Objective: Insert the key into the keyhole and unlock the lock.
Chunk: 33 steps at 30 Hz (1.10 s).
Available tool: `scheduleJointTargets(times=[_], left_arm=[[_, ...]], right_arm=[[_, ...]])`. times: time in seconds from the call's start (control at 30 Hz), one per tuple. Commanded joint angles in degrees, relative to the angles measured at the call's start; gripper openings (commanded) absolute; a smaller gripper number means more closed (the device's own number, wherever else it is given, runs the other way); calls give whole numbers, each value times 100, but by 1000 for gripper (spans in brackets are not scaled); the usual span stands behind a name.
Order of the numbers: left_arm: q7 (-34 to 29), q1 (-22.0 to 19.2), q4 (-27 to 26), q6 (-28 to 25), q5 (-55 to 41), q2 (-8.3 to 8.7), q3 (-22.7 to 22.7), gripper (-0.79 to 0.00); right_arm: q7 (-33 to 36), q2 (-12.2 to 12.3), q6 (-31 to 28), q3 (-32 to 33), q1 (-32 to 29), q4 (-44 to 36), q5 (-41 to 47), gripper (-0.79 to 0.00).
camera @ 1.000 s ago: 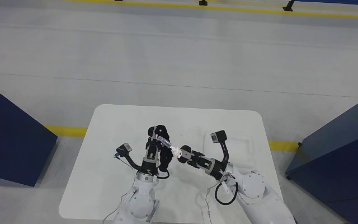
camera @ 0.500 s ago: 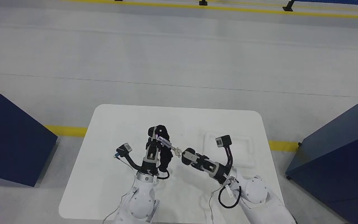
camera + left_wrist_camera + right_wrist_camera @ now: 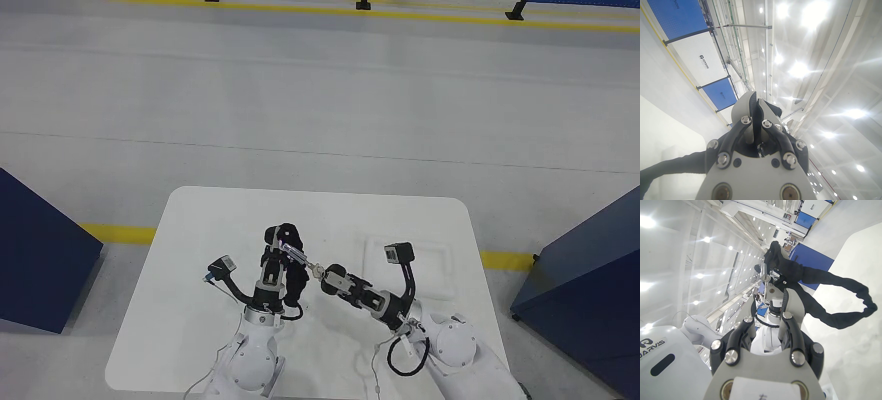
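Above the middle of the white table (image 3: 190, 300), my left gripper (image 3: 284, 256) is shut on a small silver lock (image 3: 291, 243). The lock (image 3: 764, 270) faces my right wrist camera, and a thin key (image 3: 765, 288) sticks out of its keyhole. In the top view the key (image 3: 313, 268) bridges the gap between the lock and my right gripper (image 3: 324, 276). The right gripper (image 3: 770, 297) stands open, its fingers on either side of the key's outer end without pressing it. In the left wrist view my left gripper (image 3: 754, 99) has its pads pressed together.
A black cloth-covered loop hangs from the lock. A faint clear tray (image 3: 440, 262) lies on the table behind the right arm. Dark blue partitions (image 3: 40, 255) stand on the floor at both sides of the table.
The right gripper has let go of the key, opened and drawn back slightly from the lock. The key stays in the lock. The left arm has kept still.
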Motion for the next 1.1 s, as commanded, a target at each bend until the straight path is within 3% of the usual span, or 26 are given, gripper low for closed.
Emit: scheduleJointTargets(times=[0.0, 0.27, 0.63, 0.67, 0.73, 1.07], left_arm=[[-5, 0, 1, -9, -1, 0, -3, -785], [-8, 4, 2, -13, 14, -2, -16, -785], [-2, 0, 10, -17, 35, -7, -27, -785], [-8, -1, 10, -17, 33, -7, -28, -785], [-15, -1, 9, -18, 29, -7, -32, -785], [-12, -5, 15, -16, 59, -10, -43, -785]], right_arm=[[-100, -13, 33, -33, 39, -28, -77, -520], [-535, -83, 214, -203, 246, -9, -401, -603], [-603, -137, 243, -381, 366, 49, -586, -646], [-615, -139, 237, -384, 369, 51, -609, -659], [-636, -146, 223, -398, 371, 49, -622, -785], [-606, -176, 256, -418, 409, -1, -321, -785]])
